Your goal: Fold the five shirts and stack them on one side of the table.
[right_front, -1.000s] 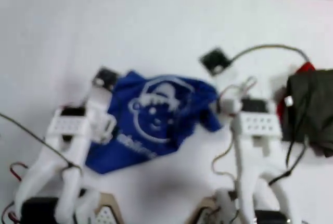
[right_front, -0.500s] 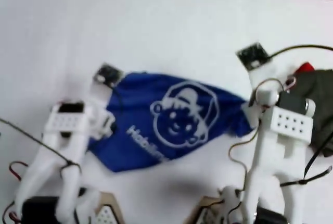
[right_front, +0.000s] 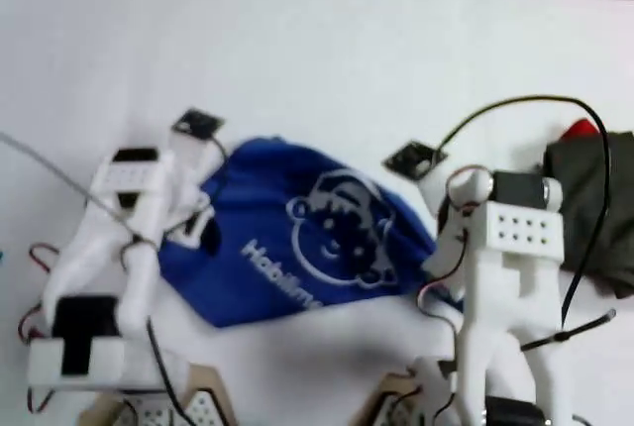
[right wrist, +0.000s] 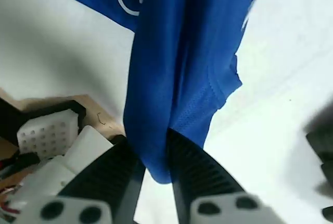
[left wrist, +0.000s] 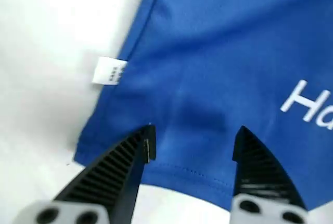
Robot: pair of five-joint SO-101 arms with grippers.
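A blue shirt (right_front: 317, 238) with a white cartoon face lies crumpled in the middle of the white table (right_front: 297, 50). My left gripper (right_front: 201, 231) stands at the shirt's left edge. In the left wrist view it (left wrist: 196, 143) is open, its fingers spread just above the blue hem (left wrist: 197, 174), close to a white label (left wrist: 109, 71). My right gripper (right_front: 436, 253) is at the shirt's right end. The right wrist view shows it (right wrist: 155, 157) shut on a hanging bunch of the blue shirt (right wrist: 177, 78).
A pile of dark folded shirts (right_front: 594, 208) with a bit of red (right_front: 582, 129) behind it lies at the table's right edge. A black cable (right_front: 584, 198) loops over the right arm. The arm bases (right_front: 396, 401) stand along the front edge.
The right arm first stretched the shirt out to the right, then came back left with its end, so the shirt is bunched shorter. The left arm has tilted and shifted slightly.
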